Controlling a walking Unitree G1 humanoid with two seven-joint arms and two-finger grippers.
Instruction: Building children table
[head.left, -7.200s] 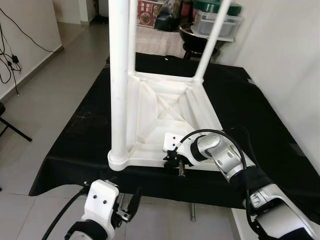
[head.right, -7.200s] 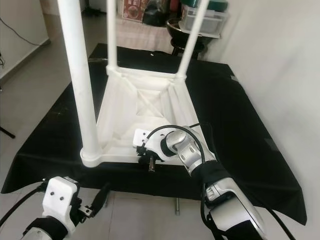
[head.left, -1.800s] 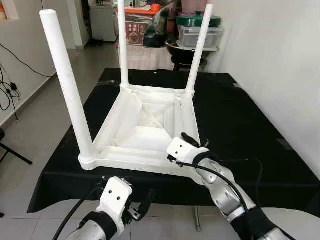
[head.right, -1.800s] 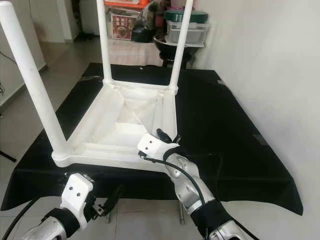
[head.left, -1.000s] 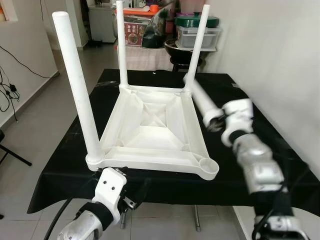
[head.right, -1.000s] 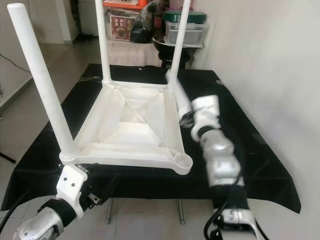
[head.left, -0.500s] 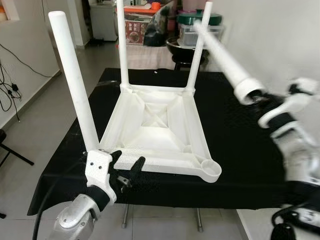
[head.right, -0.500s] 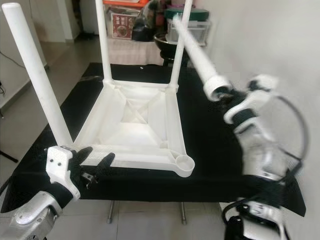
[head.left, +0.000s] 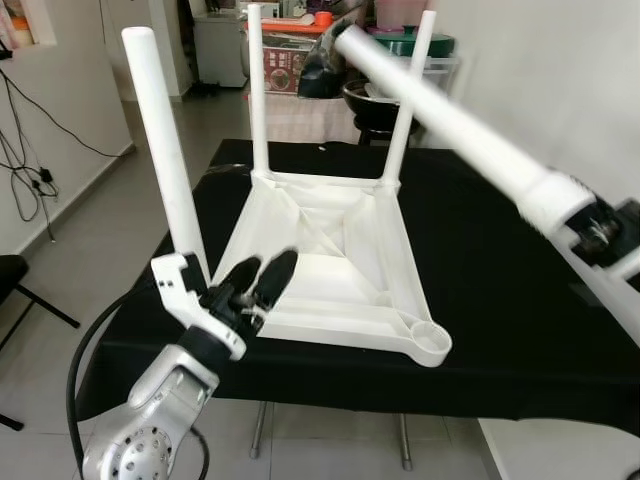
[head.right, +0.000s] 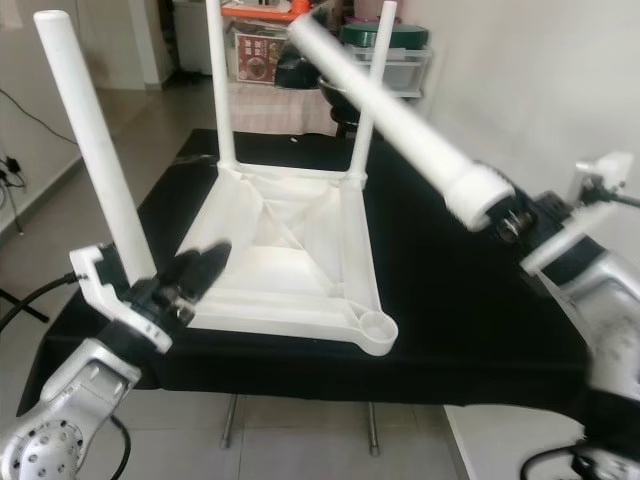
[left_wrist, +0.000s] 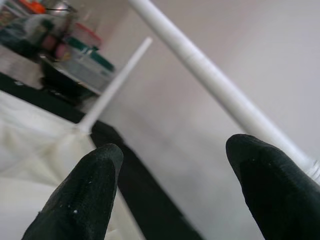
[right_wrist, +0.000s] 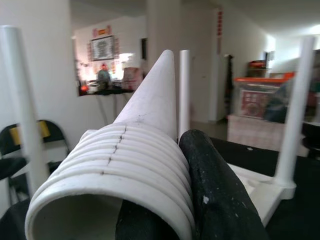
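The white children's table (head.left: 330, 265) lies upside down on a black-covered tabletop (head.left: 500, 280). Three white legs stand up from it: near left (head.left: 165, 150), far left (head.left: 256, 90) and far right (head.left: 408, 100). The near right corner socket (head.left: 431, 343) is bare. The fourth leg (head.left: 450, 125) hangs slanted in the air over the right side, threaded end (right_wrist: 115, 170) toward me. My right gripper (head.left: 600, 228) is shut on that end. My left gripper (head.left: 260, 280) is open, raised by the near left leg, with nothing between its fingers (left_wrist: 80, 200).
A white wall (head.left: 560, 90) runs close along the right. Storage boxes and a dark pot (head.left: 375, 95) crowd the back. A black chair (head.left: 20, 280) and cables (head.left: 30, 150) are at the left, with tiled floor (head.left: 90, 240) between them and the tabletop.
My left gripper has risen from the front edge to beside the near left leg. The right arm has swung the held end of the loose leg further right and higher.
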